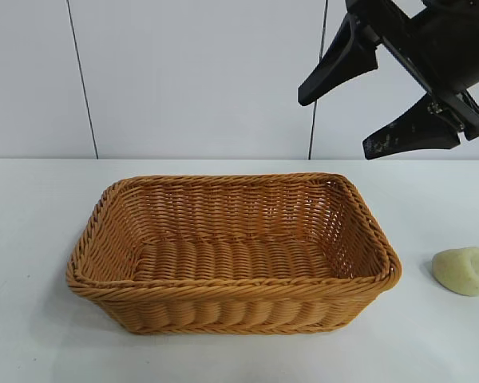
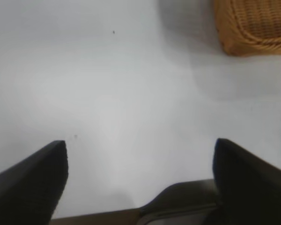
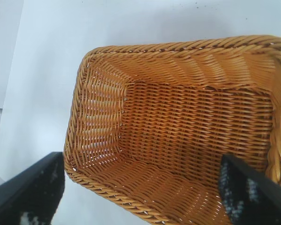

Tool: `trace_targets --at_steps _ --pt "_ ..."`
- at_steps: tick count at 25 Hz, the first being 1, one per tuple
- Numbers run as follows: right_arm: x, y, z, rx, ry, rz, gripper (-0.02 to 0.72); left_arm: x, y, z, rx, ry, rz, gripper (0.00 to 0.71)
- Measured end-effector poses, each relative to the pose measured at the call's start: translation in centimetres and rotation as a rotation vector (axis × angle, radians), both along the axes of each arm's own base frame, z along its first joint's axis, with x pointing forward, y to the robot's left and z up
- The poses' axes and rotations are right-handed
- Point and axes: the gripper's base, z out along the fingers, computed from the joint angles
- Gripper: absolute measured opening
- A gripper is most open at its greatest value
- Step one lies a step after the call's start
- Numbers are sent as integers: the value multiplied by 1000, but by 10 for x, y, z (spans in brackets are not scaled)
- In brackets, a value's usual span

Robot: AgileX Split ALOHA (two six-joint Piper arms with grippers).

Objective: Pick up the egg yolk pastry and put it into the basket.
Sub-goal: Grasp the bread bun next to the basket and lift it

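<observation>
The left gripper [image 2: 140, 159] shows only in its own wrist view, jaws spread wide over bare table [image 2: 107, 84], with a corner of the basket [image 2: 253, 33] off toward its two o'clock; it is moving but has no part in this step.

Moving right, the basket [image 1: 231, 295] sits mid-table and is empty. Its floor and walls fill the right wrist view, so that camera is aimed down into it.

The right gripper [image 1: 371, 100] hangs high at about one o'clock from the basket, jaws released and holding nothing.

Last, the pastry [image 1: 464, 270] lies on the table at four o'clock from the basket, just beside its right end but not touching, dimple turned up and to the right.

The step in hand looks like the reach. To do it well, swing right until the gripper is directly above the pastry, keep the jaws wide, descend straight, straddle the rounded sides and close gently, since the dough probably dents
</observation>
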Motion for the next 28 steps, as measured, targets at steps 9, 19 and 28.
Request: trace_targets --at_steps 9,19,28 --pt "0 0 0 -3 0 2 637 -22 6 5 -10 -150 128 611" --pt "-1 -1 0 -44 6 33 637 -48 5 6 -14 -318 173 611" --pt "11 -35 7 -465 82 -9 637 -49 5 5 -14 -316 173 611"
